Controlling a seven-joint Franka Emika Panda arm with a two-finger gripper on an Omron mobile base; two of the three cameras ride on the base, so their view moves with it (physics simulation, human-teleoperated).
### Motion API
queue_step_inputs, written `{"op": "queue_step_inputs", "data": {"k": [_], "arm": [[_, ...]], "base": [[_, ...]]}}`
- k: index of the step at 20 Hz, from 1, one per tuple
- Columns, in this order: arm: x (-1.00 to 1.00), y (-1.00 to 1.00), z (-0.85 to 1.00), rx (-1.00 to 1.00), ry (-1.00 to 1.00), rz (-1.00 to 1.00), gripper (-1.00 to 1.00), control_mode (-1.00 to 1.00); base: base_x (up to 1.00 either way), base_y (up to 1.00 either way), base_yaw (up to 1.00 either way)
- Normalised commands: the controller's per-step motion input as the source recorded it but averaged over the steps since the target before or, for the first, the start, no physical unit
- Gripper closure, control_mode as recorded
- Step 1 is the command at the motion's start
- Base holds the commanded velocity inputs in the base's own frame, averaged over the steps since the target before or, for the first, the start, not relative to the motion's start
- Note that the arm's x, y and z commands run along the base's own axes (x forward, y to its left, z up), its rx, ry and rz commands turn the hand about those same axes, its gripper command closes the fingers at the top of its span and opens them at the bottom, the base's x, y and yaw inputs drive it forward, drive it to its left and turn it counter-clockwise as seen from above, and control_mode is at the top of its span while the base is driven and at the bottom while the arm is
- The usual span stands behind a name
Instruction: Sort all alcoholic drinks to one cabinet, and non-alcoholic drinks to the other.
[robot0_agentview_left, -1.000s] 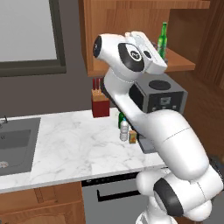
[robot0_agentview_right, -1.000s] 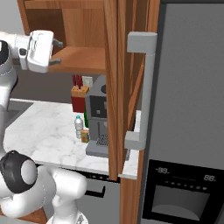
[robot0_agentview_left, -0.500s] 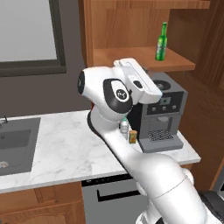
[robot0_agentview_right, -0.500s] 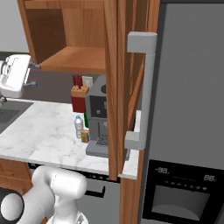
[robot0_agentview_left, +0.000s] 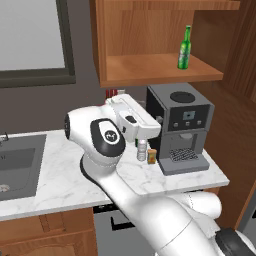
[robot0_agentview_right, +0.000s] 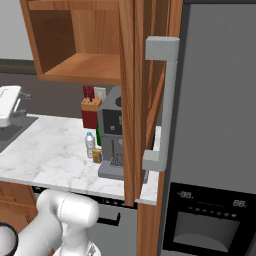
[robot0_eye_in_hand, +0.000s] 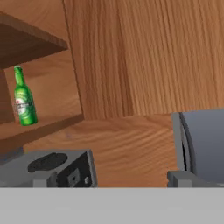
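One water bottle (robot0_agentview_left: 142, 149) on counter (robot0_agentview_left: 60, 175) | light, thin, crushable plastic; grasp mid-body gently | hand (robot0_agentview_left: 134, 117) empty, jaws apart.

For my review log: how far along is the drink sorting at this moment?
Done: one green beer bottle stands upright on the wide cabinet's shelf. In hand: nothing; the gripper is open. Left: the water bottle and a darker green bottle stand on the counter by the coffee machine.

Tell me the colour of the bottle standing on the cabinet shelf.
The beer bottle is bright green with a pale label, clearest in the hand view.
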Motion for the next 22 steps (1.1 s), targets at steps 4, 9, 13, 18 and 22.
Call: {"op": "queue_step_inputs", "data": {"k": [4,9,13,18,22], "arm": [[0.17,0.74,-0.28,0.0,0.23,0.0,-1.0,-1.0],[0.25,0.6,-0.14,0.0,0.25,0.0,-1.0,-1.0],[0.38,0.24,-0.3,0.0,0.16,0.0,-1.0,-1.0],[0.59,0.02,-0.43,0.05,0.05,0.0,-1.0,-1.0],[0.68,0.0,-0.4,0.08,0.0,0.0,-1.0,-1.0]], "base": [[0.0,0.0,0.0],[0.0,0.0,0.0],[0.0,0.0,0.0],[0.0,0.0,0.0],[0.0,0.0,0.0]]}}
